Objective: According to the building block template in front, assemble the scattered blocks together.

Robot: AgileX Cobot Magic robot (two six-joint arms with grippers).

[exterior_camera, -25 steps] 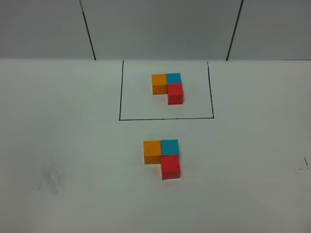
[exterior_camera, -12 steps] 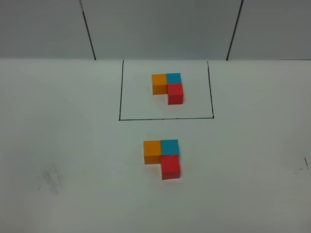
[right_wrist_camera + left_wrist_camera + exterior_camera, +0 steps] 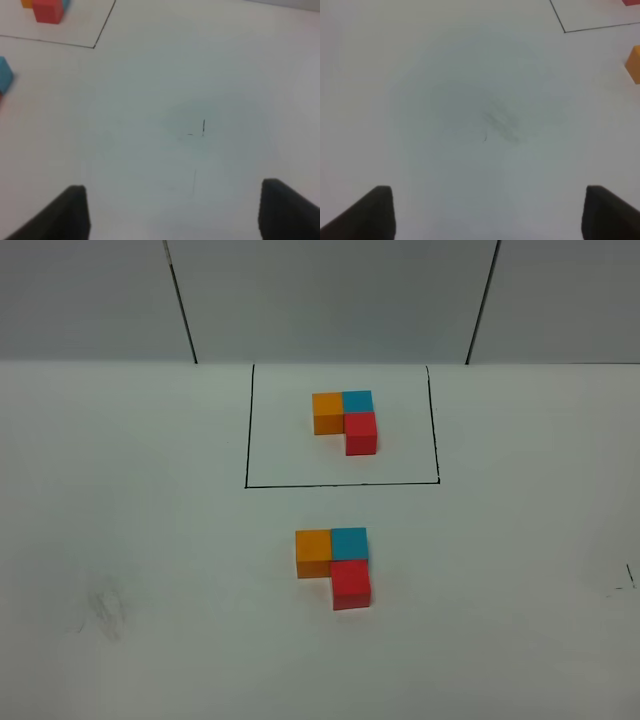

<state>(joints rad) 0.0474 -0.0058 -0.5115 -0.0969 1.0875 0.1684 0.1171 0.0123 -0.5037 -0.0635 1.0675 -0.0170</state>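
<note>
The building block template (image 3: 345, 420), an L of orange, blue and red cubes, sits inside the black drawn rectangle (image 3: 340, 483) at the back. In front of it the orange block (image 3: 313, 552), light blue block (image 3: 349, 542) and red block (image 3: 351, 585) touch in the same L shape. Neither gripper shows in the exterior high view. My left gripper (image 3: 490, 220) is open and empty over bare table, with the orange block (image 3: 634, 62) at the edge of its view. My right gripper (image 3: 175, 215) is open and empty, with the light blue block (image 3: 4, 74) at the edge of its view.
The white table (image 3: 150, 540) carries faint smudges at the front left (image 3: 100, 610) and small pen marks at the right (image 3: 622, 585). A grey panelled wall (image 3: 330, 300) stands behind the table. The template's red cube (image 3: 48, 11) shows in the right wrist view.
</note>
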